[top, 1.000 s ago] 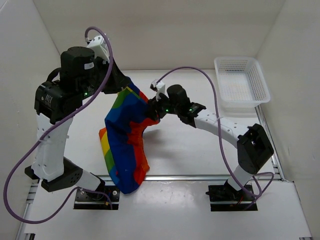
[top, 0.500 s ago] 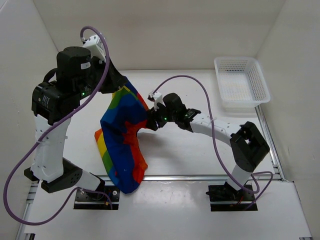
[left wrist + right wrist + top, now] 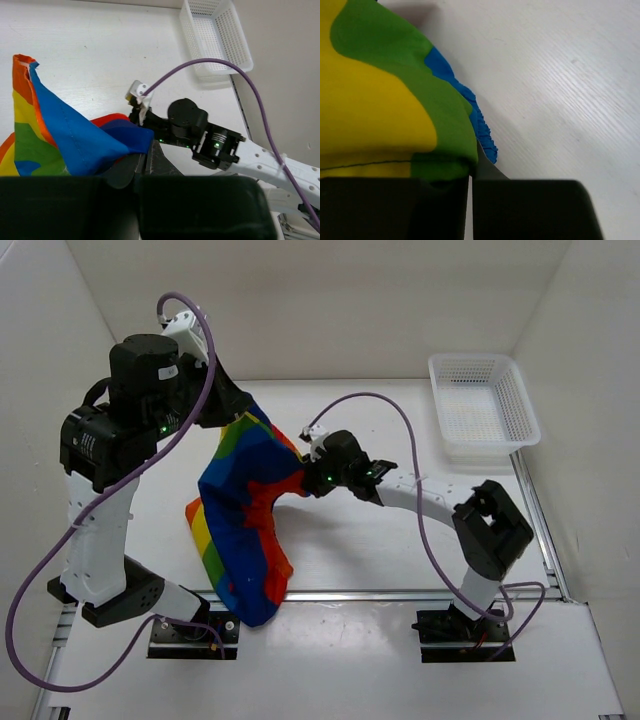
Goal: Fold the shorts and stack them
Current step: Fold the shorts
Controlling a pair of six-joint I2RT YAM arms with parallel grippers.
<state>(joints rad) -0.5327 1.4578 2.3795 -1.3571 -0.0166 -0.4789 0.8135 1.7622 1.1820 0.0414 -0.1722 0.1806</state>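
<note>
The shorts [image 3: 245, 510], rainbow-striped cloth, hang bunched from my raised left gripper [image 3: 233, 418] down to the table's near edge. In the left wrist view the blue and orange cloth [image 3: 65, 137] runs into that gripper [image 3: 145, 161], whose jaws are shut on it. My right gripper [image 3: 303, 478] reaches in from the right at mid height and pinches the shorts' side edge. Its own view shows yellow and green cloth [image 3: 380, 100] with a blue frilled hem, nipped into the shut jaws of the right gripper [image 3: 471, 172].
A white mesh basket [image 3: 470, 358] stands at the back right corner, also in the left wrist view [image 3: 190, 35]. White walls enclose the table [image 3: 380, 540] on three sides. A metal rail runs along the near edge by the arm bases.
My right gripper has moved down to the shorts and shut on their edge. The left arm has shifted slightly left, carrying the cloth with it.
</note>
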